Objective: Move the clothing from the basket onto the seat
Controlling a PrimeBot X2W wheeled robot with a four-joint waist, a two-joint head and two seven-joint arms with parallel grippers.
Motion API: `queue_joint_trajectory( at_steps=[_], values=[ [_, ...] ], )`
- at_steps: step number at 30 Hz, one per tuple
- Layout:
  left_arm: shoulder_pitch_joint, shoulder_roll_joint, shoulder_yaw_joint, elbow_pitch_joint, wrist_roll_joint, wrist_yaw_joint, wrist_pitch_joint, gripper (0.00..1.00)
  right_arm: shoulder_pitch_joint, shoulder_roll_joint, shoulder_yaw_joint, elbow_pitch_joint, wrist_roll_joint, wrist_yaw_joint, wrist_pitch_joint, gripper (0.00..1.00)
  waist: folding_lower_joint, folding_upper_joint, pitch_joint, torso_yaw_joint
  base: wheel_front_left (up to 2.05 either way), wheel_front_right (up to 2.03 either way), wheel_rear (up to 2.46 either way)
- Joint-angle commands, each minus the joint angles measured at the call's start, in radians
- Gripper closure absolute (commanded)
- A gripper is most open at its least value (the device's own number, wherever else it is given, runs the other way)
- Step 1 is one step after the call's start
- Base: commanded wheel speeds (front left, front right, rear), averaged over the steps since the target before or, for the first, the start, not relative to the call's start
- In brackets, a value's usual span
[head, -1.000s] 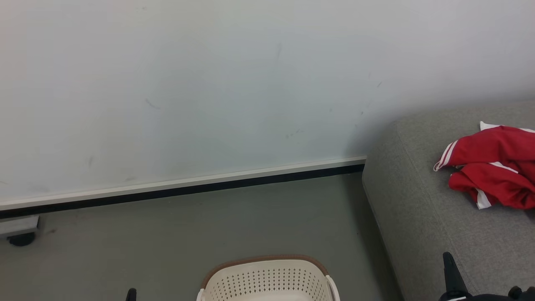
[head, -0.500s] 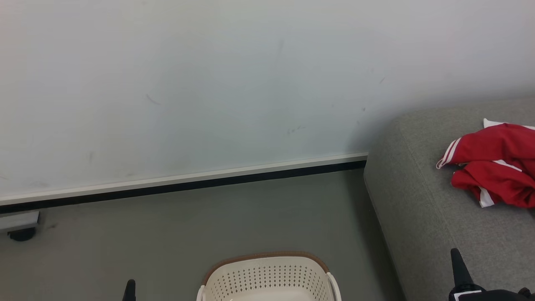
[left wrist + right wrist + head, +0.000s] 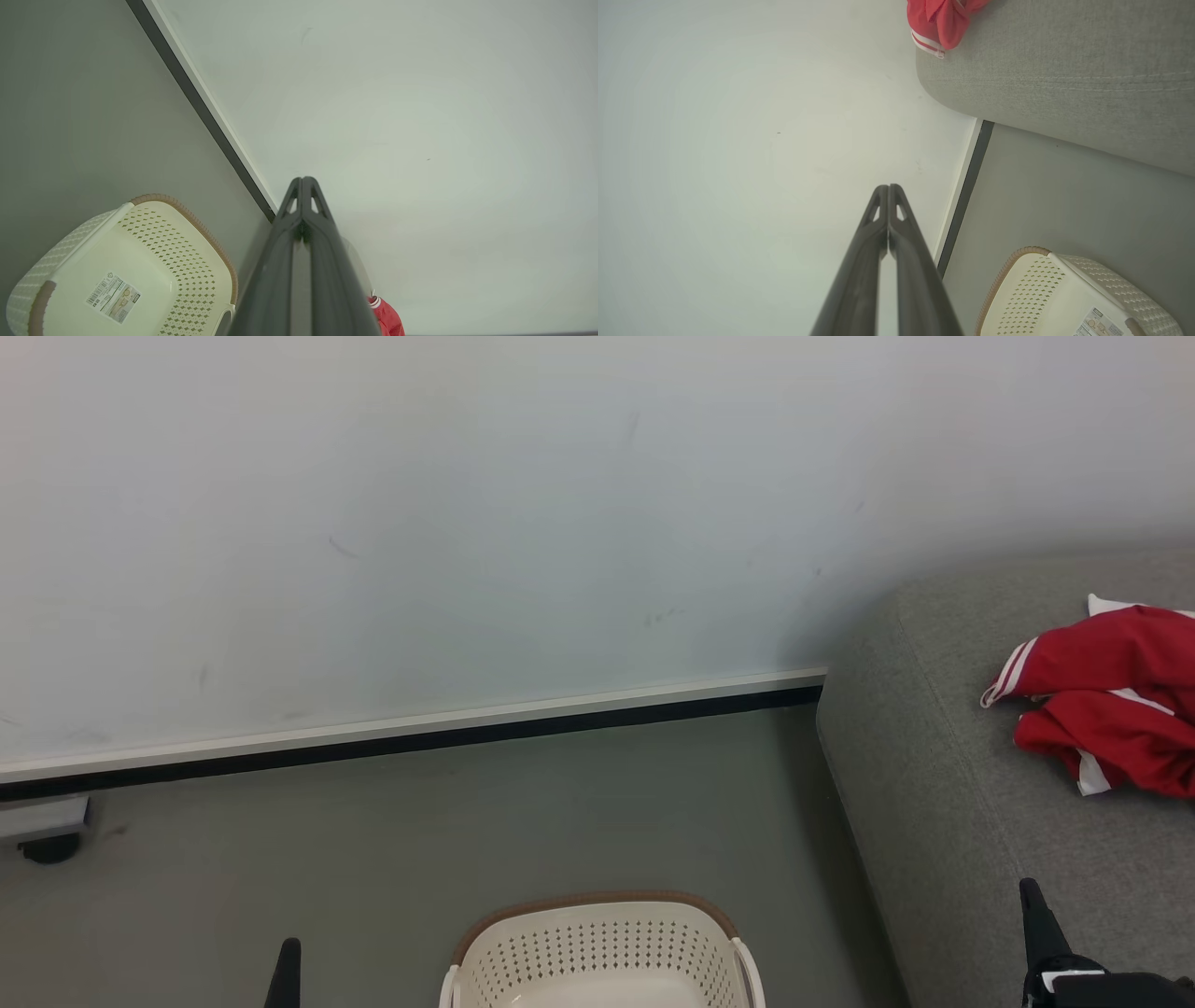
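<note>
Wall (image 3: 467, 523) behind basket (image 3: 597, 952), grey floor (image 3: 560, 803), caster (image 3: 49, 847)

1. Bare floor (image 3: 523, 821) lies open between the wall (image 3: 467, 523) and the basket (image 3: 597, 947).
2. The seat (image 3: 943, 803) walls off the right side; a red garment (image 3: 1106, 705) lies on its top toward the wall.
3. The basket's mouth is unobstructed.

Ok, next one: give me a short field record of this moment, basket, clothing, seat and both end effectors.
source: cream-white perforated plastic laundry basket with brown rim, visible interior holds no clothing
target: light-grey woven-fabric sofa seat, right of the basket
item: red garment with white stripes, crumpled on the seat
left end effector: shut, empty
right end effector: shut, empty
task state: apparently done
</note>
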Motion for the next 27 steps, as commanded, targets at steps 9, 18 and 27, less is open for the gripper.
queue_joint_trajectory(
  at_steps=[9,18,27],
  values=[
    [-0.045,-0.001,0.009,0.018,-0.103,-0.016,0.023,1.0,-0.027,0.009,-0.037,0.006,0.093,0.0,0.032,1.0,0.0,0.0,0.01,0.003,0.0,0.0,0.0],
    [-0.065,-0.002,0.012,0.032,-0.167,-0.021,0.036,1.0,-0.043,0.016,-0.062,0.014,0.154,0.0,0.052,1.0,0.0,0.0,0.018,0.006,0.0,0.0,0.0],
    [-0.086,-0.003,0.015,0.048,-0.237,-0.025,0.052,1.0,-0.055,0.023,-0.088,0.022,0.219,0.0,0.075,1.0,0.0,0.0,0.026,0.009,0.0,0.0,0.0]
  ],
)
